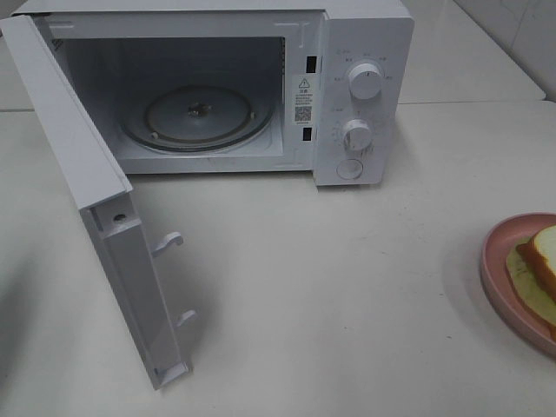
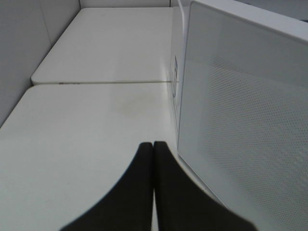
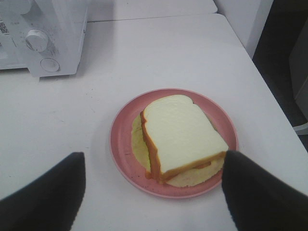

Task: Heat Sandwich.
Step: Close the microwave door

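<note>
Here, the microwave (image 1: 226,87) stands door-wide while the sandwich (image 3: 180,137) waits on its pink plate (image 3: 120,139) — the open right gripper (image 3: 154,190) should straddle it squarely; the left gripper (image 2: 153,159) is closed, empty.

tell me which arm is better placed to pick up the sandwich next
Right. Its end effector hangs open over the sandwich on the pink plate. The left end effector is shut, beside the open microwave door, across the table.

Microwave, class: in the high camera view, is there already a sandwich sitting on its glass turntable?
No. The turntable inside the open microwave is bare, while the sandwich lies on the pink plate.
</note>
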### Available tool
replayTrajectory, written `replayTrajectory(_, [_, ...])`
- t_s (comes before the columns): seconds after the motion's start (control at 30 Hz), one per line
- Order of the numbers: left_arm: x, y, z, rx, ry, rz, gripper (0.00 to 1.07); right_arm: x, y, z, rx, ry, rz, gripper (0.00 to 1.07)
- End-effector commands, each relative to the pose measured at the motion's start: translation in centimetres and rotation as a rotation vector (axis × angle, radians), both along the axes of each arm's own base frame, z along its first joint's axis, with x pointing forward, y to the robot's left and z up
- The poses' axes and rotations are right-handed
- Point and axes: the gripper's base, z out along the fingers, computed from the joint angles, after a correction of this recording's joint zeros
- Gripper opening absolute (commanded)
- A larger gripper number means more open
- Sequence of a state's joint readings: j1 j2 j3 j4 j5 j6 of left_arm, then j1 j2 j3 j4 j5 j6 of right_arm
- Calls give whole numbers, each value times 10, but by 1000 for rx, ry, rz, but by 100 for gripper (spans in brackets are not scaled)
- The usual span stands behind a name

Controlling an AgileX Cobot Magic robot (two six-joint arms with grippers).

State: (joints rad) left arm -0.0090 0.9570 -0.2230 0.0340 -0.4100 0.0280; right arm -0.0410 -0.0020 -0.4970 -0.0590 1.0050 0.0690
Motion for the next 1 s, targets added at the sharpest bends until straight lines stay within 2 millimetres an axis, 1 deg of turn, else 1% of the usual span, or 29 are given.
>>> replayTrajectory(0.03, [12, -4, -2, 48, -79, -54, 0, -4, 0, 0, -17, -33, 2, 76])
replayTrajectory(0.07, [19, -6, -9, 54, -70, -83, 0, -4, 0, 0, -17, -33, 2, 76])
replayTrajectory(0.13, [24, -9, -16, 70, -58, -115, 0, -4, 0, 0, -17, -33, 2, 76])
replayTrajectory(0.17, [24, -9, -16, 70, -58, -115, 0, -4, 0, 0, -17, -33, 2, 76])
replayTrajectory(0.2, [30, -12, -20, 75, -55, -150, 0, -4, 0, 0, -17, -33, 2, 76])
replayTrajectory(0.27, [36, -15, -23, 62, -44, -184, 0, -4, 0, 0, -17, -33, 2, 76])
replayTrajectory(0.3, [41, -19, -26, 60, -38, -227, 0, -4, 0, 0, -17, -33, 2, 76])
replayTrajectory(0.33, [41, -19, -26, 60, -38, -227, 0, -4, 0, 0, -17, -33, 2, 76])
replayTrajectory(0.43, [48, -26, -27, 85, -75, -309, 0, -4, 0, 0, -17, -33, 2, 76])
replayTrajectory(0.53, [53, -29, -30, 70, -102, -343, 0, -4, 0, 0, -17, -33, 2, 76])
replayTrajectory(0.63, [58, -32, -36, 50, -86, -354, 0, -4, 0, 0, -17, -33, 2, 76])
replayTrajectory(0.73, [63, -43, -40, 41, -71, -386, 0, -4, 0, 0, -17, -33, 2, 76])
replayTrajectory(0.77, [63, -43, -40, 41, -71, -386, 0, -4, 0, 0, -17, -33, 2, 76])
replayTrajectory(0.8, [66, -52, -44, 40, -60, -408, 0, -4, 0, 0, -17, -33, 2, 76])
replayTrajectory(0.87, [69, -59, -47, 36, -54, -414, 0, -4, 0, 0, -17, -33, 2, 76])
replayTrajectory(0.9, [72, -68, -49, 26, -45, -428, 0, -4, 0, 0, -17, -33, 2, 76])
replayTrajectory(0.93, [72, -68, -49, 26, -45, -428, 0, -4, 0, 0, -17, -33, 2, 76])
replayTrajectory(1.0, [76, -75, -50, 13, -46, -428, 0, -4, 0, 0, -17, -33, 2, 76])
